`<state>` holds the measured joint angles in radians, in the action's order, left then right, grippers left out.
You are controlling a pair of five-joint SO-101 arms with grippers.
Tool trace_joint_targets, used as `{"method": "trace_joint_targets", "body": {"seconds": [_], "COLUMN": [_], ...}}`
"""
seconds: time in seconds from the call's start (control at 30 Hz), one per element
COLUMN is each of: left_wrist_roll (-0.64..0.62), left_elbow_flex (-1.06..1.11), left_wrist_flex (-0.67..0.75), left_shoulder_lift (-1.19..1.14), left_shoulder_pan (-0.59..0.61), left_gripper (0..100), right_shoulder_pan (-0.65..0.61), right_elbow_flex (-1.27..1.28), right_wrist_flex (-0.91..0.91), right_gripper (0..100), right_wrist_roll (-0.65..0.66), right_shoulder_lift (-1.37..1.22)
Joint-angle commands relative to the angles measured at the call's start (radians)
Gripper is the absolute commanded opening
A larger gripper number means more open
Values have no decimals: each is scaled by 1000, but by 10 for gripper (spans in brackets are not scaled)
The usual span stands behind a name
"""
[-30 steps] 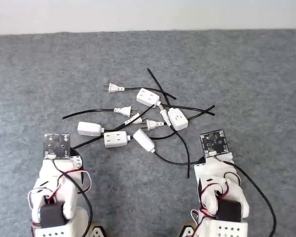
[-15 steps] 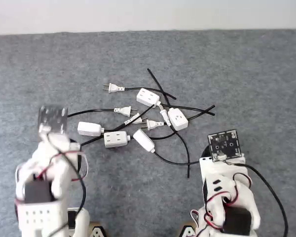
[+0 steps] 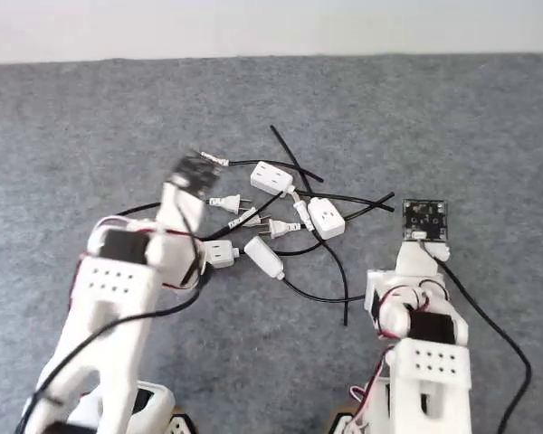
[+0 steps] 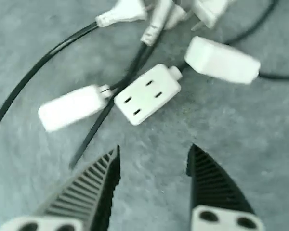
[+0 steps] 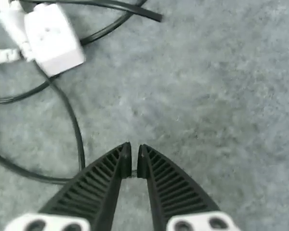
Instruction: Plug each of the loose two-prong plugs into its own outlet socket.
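My left pincer (image 4: 154, 149) hangs spread wide and empty just short of the outlet socket (image 4: 147, 94), which lies face up on the grey worktop (image 4: 260, 144). A blurred white block (image 4: 70, 108), probably another socket, lies just beside it. Past that socket a loose two-prong plug (image 3: 228, 203) lies among tangled black cords (image 3: 330, 262), and well off to the socket's side my right pincer (image 5: 134, 147) is clenched on nothing, over bare worktop.

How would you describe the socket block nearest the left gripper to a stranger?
On the grey mat, find the tangle of black cords. Just ahead of the open left gripper lies a white socket block; unlike the plain blocks beside it, its slots face up.
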<state>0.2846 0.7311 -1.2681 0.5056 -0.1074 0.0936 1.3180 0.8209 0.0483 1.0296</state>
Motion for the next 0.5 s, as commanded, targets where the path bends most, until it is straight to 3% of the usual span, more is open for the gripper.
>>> {"method": "trace_joint_targets", "body": {"seconds": [0.0, 0.17, 0.47], "left_wrist_roll": [192, 413, 601], "left_elbow_flex": [-53, -51, -114], "left_wrist_flex": [140, 252, 255], "left_shoulder_lift": [-117, -227, -391], "left_shoulder_pan": [-18, -25, -17], "left_gripper": [221, 221, 225], "right_shoulder_pan": [28, 28, 22], "right_elbow_flex": [-8, 26, 107], "right_wrist_flex": [-50, -53, -50], "right_gripper": [38, 38, 38], "right_wrist_roll": [-11, 35, 68], "right_shoulder_lift": [-15, 35, 200]}}
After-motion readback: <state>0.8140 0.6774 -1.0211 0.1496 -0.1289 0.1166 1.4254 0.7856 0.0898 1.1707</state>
